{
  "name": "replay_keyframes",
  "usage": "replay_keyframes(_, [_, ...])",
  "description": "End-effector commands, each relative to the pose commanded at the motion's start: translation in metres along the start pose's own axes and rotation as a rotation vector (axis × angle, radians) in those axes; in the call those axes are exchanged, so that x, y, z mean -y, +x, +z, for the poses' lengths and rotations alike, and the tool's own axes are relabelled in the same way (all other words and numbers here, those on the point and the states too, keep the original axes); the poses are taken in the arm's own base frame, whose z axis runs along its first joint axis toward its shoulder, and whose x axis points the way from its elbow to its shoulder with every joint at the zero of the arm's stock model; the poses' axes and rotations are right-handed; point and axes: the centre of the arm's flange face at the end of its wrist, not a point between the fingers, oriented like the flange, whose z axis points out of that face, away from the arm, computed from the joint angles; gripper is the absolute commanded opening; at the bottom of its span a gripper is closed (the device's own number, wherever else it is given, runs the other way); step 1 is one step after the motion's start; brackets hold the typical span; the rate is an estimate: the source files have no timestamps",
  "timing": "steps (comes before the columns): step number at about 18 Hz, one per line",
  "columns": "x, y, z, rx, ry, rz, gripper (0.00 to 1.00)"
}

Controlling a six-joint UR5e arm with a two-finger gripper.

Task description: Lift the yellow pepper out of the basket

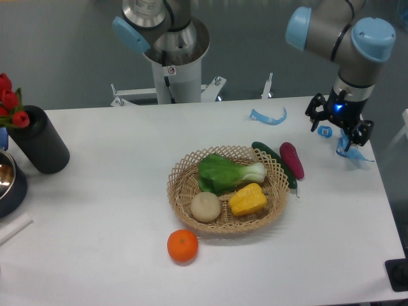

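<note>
The yellow pepper (pixel 248 199) lies in the front right part of the round tan wicker basket (pixel 180 194) at the table's middle. Beside it in the basket are a pale beige ball (pixel 206 206) and a green bok choy (pixel 226 172). My gripper (pixel 338 125) hangs at the far right of the table, well away from the basket, above and right of it in the picture. Its black fingers (pixel 315 120) stand apart and hold nothing.
An orange (pixel 182 246) sits in front of the basket. A dark green cucumber (pixel 275 160) and a magenta vegetable (pixel 292 159) lie right of the basket. Blue plastic scraps (pixel 268 117) lie at the back right. A black vase with red tulips (pixel 37 140) stands at the left.
</note>
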Motion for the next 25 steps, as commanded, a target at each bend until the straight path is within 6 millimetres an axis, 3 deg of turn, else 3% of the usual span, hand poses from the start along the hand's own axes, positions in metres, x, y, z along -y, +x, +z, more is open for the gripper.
replay_keyframes(10, [-0.001, 0.003, 0.005, -0.002, 0.020, -0.023, 1.00])
replay_keyframes(15, [0.008, 0.003, 0.008, -0.009, 0.023, -0.067, 1.00])
replay_keyframes(25, [0.089, 0.017, 0.015, -0.026, 0.036, -0.036, 1.00])
